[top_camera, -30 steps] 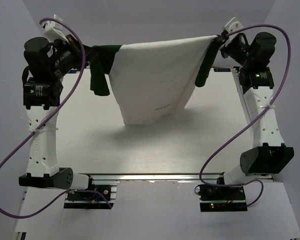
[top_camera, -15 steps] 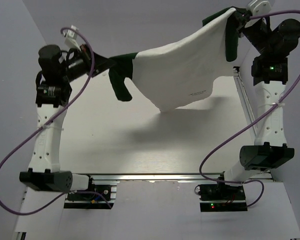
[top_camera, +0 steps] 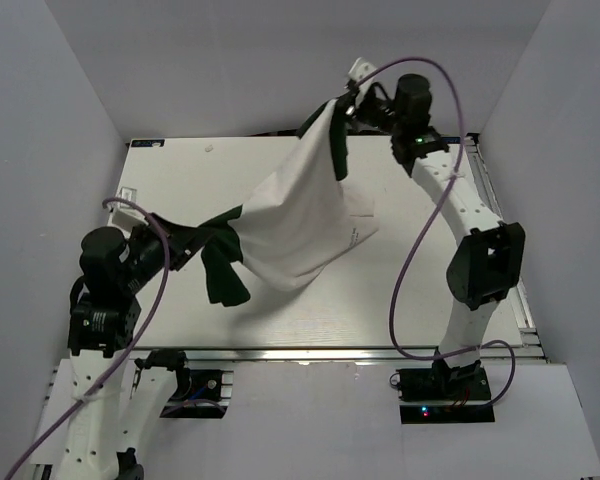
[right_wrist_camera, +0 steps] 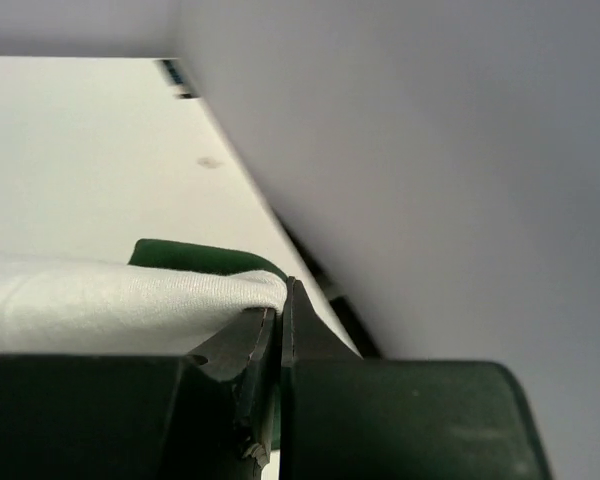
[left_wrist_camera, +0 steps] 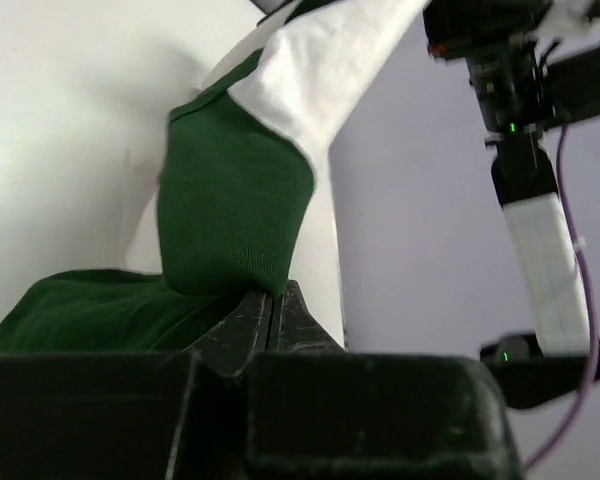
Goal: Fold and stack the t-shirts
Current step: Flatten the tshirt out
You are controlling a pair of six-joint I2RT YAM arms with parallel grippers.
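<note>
Left gripper [top_camera: 187, 243] is clenched on a dark green sleeve of the t-shirt [top_camera: 300, 220]; in its wrist view the jaws meet on the cloth. Right gripper [top_camera: 346, 100] is clenched on a white edge of the shirt, with a green fold just behind its tips. The shirt hangs slung between the two grippers, above the table [top_camera: 170, 180]. Its print is too small to read. Bunched cloth hides how deep each grip goes. Whether the hem touches the table cannot be told.

We see a robot lab cell: plain grey walls [top_camera: 60, 110], a white tabletop [top_camera: 180, 180], an aluminium rail [top_camera: 310, 353] and purple cables [top_camera: 408, 290].
</note>
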